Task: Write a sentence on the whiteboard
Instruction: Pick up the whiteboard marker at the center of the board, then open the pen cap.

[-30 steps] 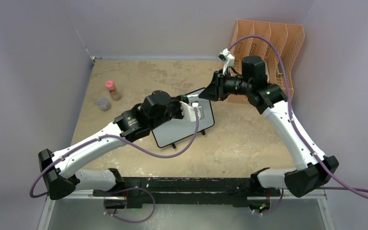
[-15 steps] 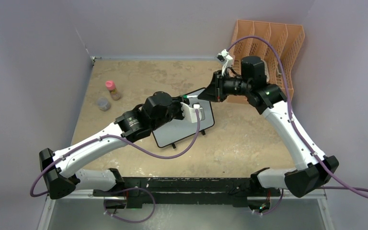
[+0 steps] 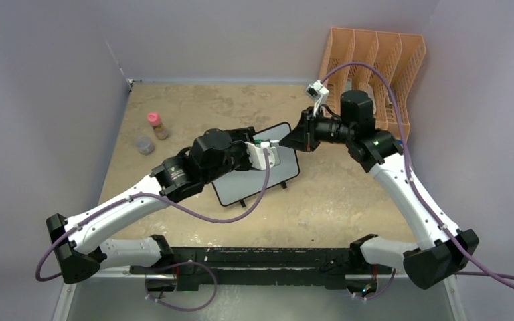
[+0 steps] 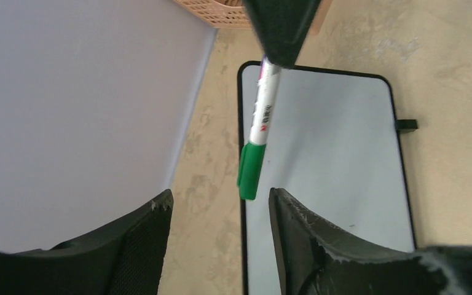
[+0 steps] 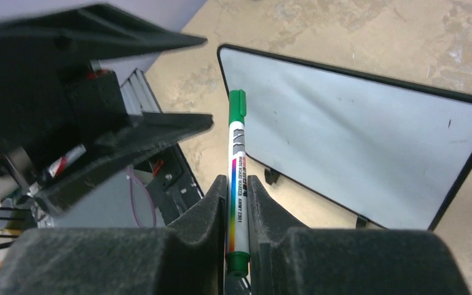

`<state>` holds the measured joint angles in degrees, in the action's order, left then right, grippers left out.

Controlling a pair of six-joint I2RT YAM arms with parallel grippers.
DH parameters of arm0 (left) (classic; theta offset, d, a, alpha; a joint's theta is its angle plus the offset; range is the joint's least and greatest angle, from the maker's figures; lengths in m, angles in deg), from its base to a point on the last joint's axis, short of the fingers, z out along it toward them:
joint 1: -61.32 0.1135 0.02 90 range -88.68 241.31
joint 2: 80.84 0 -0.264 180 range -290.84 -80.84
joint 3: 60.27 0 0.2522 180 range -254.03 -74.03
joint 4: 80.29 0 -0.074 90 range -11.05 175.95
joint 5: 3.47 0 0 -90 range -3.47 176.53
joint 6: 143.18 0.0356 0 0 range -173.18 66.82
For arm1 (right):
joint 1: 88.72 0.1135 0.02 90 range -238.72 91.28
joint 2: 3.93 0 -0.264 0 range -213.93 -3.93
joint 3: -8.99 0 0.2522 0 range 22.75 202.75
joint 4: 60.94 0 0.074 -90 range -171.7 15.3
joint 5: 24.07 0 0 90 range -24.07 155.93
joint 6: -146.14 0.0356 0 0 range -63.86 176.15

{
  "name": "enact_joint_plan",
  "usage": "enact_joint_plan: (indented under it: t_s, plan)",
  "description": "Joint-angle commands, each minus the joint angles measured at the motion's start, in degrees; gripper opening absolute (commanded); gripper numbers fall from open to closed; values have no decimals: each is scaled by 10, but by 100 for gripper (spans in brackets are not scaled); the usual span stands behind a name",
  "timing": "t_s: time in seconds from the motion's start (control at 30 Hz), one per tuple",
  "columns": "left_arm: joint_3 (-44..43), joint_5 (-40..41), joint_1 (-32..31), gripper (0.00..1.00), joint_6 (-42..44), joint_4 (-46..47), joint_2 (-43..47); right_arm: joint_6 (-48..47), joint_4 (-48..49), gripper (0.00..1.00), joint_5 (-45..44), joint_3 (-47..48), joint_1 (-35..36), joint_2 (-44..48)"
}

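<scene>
Whiteboard (image 3: 254, 184) flat mid-table, blank. Marker (image 5: 238, 166) clamped by barrel in right gripper (image 5: 238, 181) over its 12 o'clock half. Left gripper (image 4: 220, 195) parted, nothing gripped. Marker judged light, stiff, slick; green cap (image 4: 249, 169) best pinched squarely.

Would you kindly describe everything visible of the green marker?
The marker is a white plastic barrel with a rainbow stripe, lettering, a green tail plug and green cap on. The right gripper clamps its rear half, holding it above the whiteboard edge, cap pointing between the left gripper's open fingers, which look clear of it.
</scene>
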<state>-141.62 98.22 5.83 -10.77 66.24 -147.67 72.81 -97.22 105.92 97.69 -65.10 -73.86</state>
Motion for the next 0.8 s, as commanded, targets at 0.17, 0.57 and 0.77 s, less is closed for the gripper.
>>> enact_joint_plan:
  t_s: [0.17, 0.57, 0.77]
  plan:
    - [-34, -249, 132, 64, -205, -85, 49, -91, 124, 0, 48, -113, 1, 85]
    - [-86, -451, 150, 59, -240, -138, -1, -228, 202, 0, 115, -183, 1, 151]
    - [-127, -507, 153, 55, -239, -161, -47, -305, 166, 0, 159, -176, 1, 148]
